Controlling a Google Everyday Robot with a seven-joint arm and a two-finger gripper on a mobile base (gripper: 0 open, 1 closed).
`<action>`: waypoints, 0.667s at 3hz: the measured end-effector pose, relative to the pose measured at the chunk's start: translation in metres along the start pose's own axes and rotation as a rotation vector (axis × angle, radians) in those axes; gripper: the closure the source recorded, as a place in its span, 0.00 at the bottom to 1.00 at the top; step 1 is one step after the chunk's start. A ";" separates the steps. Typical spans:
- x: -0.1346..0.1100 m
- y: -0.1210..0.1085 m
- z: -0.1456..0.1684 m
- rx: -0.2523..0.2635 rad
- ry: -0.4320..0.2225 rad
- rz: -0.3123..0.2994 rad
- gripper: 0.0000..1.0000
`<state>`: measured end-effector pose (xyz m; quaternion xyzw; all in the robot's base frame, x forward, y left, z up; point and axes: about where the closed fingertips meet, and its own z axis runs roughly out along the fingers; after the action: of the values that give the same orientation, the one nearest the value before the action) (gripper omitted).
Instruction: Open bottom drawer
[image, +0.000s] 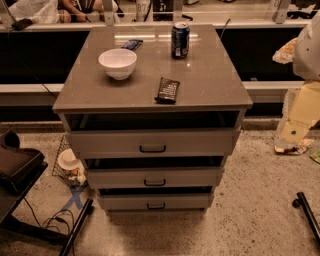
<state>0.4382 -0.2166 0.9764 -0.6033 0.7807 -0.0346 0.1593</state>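
The grey-beige cabinet (210, 75) stands in the middle of the camera view with three drawers stacked in front. The bottom drawer (185, 201) is the lowest and narrowest, with a small black bar handle (156, 205). A dark gap shows above its front. The middle drawer (190, 177) and the top drawer (200, 142) sit above it, each with a dark gap over it too. My arm hangs at the right edge, and my gripper (292, 134) is higher than the cabinet top, off to its right, well apart from all the drawers.
On the cabinet top are a white bowl (118, 62), a soda can (180, 40), a dark snack bar (168, 90) and a dark packet (132, 44). A wire basket (69, 167) sits on the floor at the left. Black stand legs (77, 227) lie front left, another black leg (307, 212) right.
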 end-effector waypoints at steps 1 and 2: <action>0.000 0.000 0.000 0.000 0.000 0.000 0.00; -0.001 -0.008 -0.004 0.009 0.020 0.005 0.00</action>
<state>0.4445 -0.2183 0.9819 -0.6000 0.7838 -0.0439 0.1541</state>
